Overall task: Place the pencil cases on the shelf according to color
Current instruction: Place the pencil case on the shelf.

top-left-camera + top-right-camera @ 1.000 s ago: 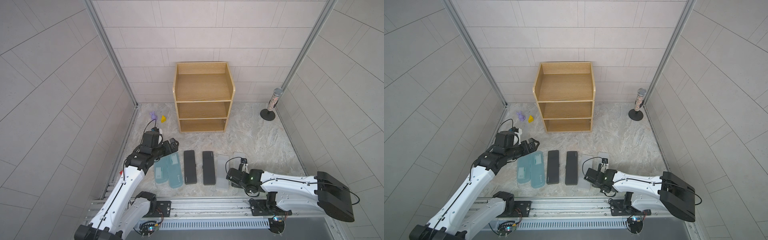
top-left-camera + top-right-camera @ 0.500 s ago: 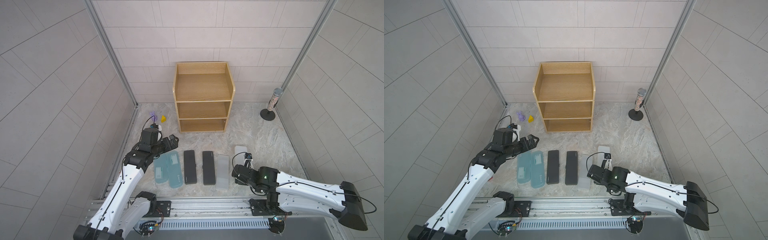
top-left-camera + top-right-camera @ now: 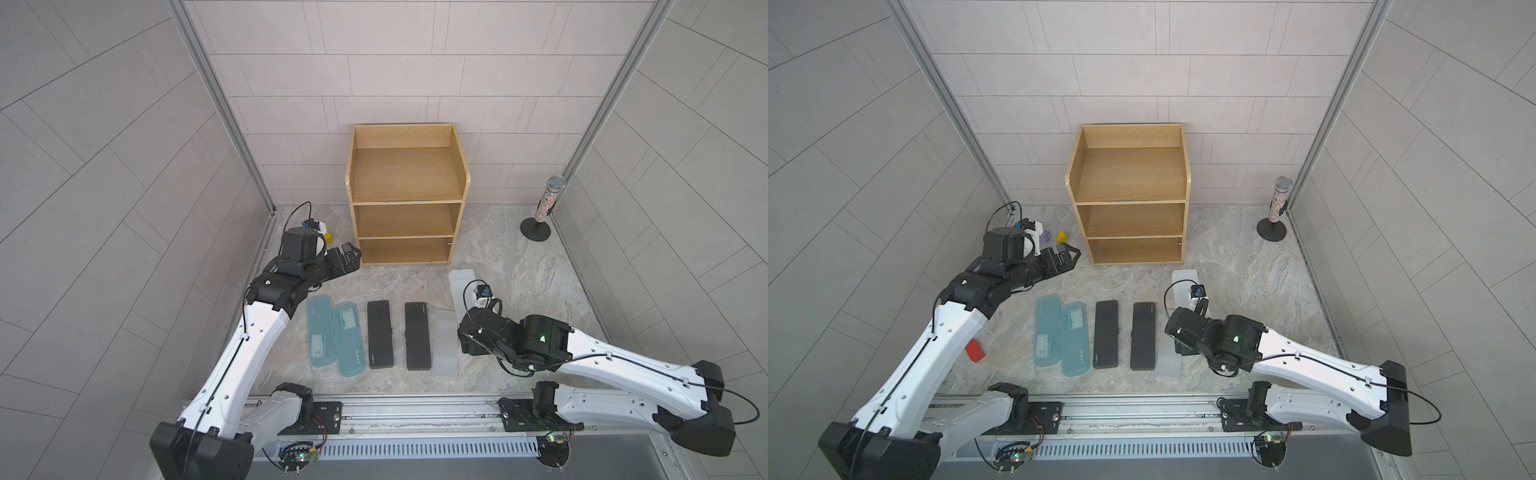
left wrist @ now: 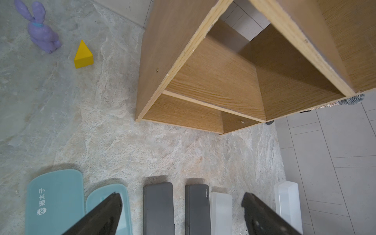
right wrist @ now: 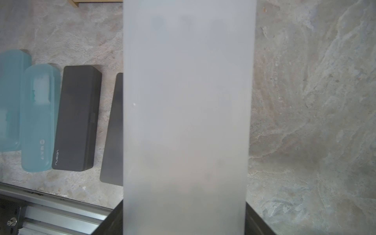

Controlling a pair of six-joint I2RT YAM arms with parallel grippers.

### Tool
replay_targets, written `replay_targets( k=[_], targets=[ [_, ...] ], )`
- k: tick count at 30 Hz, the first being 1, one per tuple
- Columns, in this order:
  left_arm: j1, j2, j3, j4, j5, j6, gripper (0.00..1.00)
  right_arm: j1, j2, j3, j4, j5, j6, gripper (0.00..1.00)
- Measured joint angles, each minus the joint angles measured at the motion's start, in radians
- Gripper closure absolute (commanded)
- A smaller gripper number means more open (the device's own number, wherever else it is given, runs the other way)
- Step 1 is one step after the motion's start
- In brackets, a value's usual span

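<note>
Grey tiled walls point(image 3: 124, 166); marbled worktop point(image 3: 511, 266). Shelf point(image 3: 405, 174) at worktop's rear. Before shelf: teal pair point(image 3: 349, 336), black pair point(image 3: 379, 334), white case point(image 3: 444, 349). Right pincer point(image 5: 184, 202) clamped on other white case point(image 3: 462, 286), nearer shelf. Left pincer point(image 4: 181, 195) agape, empty.

Translucent teal cases point(image 3: 320, 330), matte black cases point(image 3: 379, 334), frosted white cases point(image 3: 444, 349), light oak shelf point(image 3: 405, 174), grey marbled floor point(image 3: 519, 270)

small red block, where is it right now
In a top view the small red block lies on the marbled floor on the robot's left, between the left arm's white forearm and the two translucent teal-blue pencil cases.
</note>
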Motion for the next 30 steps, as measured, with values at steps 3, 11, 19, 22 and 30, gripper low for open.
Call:
replay_targets(
  k=[3, 11, 19, 22, 30],
  targets=[
    [0.0, 0.029, 0.029, 0.0, 0.002, 0.005, 0.0, -0.007, 0.018, 0.067, 0.0, -0.008, -0.049, 0.49],
    [0.0, 0.099, 0.115, 0.01, 0.016, 0.03, 0.0, -0.067, 0.117, 0.273, -0.001, -0.036, -0.185, 0.5],
    [0.008, 0.116, 0.144, 0.042, 0.019, 0.072, 0.0, -0.146, 0.251, 0.526, 0.003, -0.042, -0.317, 0.5],
    [0.01, 0.125, 0.144, 0.055, 0.024, 0.08, 0.0, -0.188, 0.287, 0.594, 0.011, -0.044, -0.355, 0.51],
    [0.031, 0.129, 0.068, 0.151, 0.067, 0.047, 0.0, -0.299, 0.412, 0.781, 0.042, -0.093, -0.435, 0.51]
  ],
)
